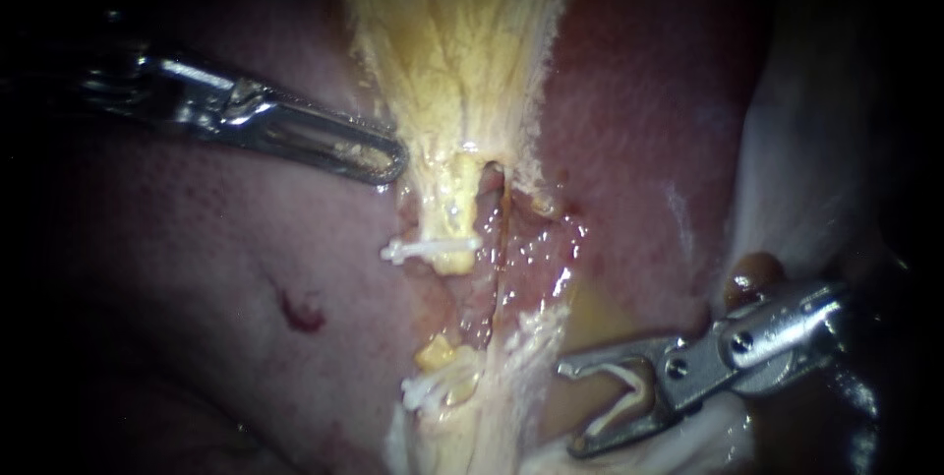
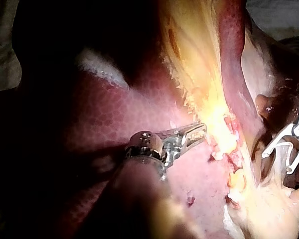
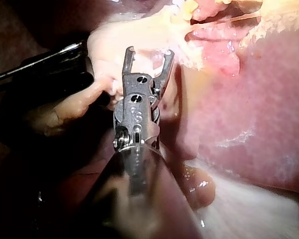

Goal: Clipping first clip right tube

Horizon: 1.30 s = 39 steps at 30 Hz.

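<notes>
The right tube (image 1: 501, 239) is a thin reddish-brown strand running down from the yellow gallbladder (image 1: 457, 42). Beside it, the yellow left tube (image 1: 450, 205) carries a white clip (image 1: 430, 250); a second white clip (image 1: 433, 391) sits on a yellow stump lower down. My right instrument (image 1: 570, 409) lies lower right of the right tube, apart from it. Its jaws stand wide apart with a white clip (image 1: 621, 388) seated between them, as the right wrist view (image 3: 149, 52) also shows. My left instrument (image 1: 391, 162) has its jaws together, its tip against the gallbladder's edge (image 2: 198, 131).
Pink liver (image 1: 197, 268) surrounds the tubes, with a small red spot (image 1: 303, 313). Pale tissue (image 1: 796, 170) rises above my right instrument. In the right wrist view a dark rod (image 3: 40, 64) lies to the side of the jaws.
</notes>
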Tool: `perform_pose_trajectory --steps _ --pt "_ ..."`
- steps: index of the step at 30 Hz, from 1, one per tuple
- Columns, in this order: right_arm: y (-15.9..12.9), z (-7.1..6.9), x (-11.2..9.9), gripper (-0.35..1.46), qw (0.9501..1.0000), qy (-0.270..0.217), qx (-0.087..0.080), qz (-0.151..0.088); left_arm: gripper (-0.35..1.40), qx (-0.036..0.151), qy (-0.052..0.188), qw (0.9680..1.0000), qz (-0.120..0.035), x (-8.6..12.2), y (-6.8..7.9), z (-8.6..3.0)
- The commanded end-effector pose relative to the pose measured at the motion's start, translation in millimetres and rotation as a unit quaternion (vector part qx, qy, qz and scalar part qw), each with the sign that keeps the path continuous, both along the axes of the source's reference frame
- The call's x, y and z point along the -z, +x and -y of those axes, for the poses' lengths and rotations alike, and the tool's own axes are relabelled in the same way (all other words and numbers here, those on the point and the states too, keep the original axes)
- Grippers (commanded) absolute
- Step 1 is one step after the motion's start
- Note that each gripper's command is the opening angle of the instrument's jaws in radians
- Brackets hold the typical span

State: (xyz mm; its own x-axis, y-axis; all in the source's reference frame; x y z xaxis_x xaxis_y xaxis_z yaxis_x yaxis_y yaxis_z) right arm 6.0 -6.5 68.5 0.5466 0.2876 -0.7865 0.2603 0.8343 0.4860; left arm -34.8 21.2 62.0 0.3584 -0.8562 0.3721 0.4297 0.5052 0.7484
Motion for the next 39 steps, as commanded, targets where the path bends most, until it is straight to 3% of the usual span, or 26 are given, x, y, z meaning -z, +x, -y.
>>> perform_pose_trajectory --steps 1,7,14,22,39 --pt "0.0 0.0 0.0 0.50 1.0000 0.000 0.000 0.000 -0.35 0.000 0.000 1.0000 0.000 0.1 0.1 0.0" --pt "0.0 0.0 0.0 0.50 1.0000 0.000 0.000 0.000 -0.35 -0.002 0.003 1.0000 0.003 1.1 1.1 -0.8" --pt "0.0 0.0 0.0 0.50 1.0000 0.000 0.000 0.000 -0.35 0.012 0.001 0.9999 -0.007 4.1 3.4 -3.0" --pt "0.0 -0.1 -0.1 0.50 1.0000 0.000 0.000 0.000 -0.35 0.026 -0.001 0.9996 -0.007 6.2 5.1 -4.4" --pt "0.8 -0.9 0.2 0.50 0.9999 0.009 -0.007 -0.001 -0.35 0.027 -0.004 0.9996 -0.007 6.4 5.7 -4.4"
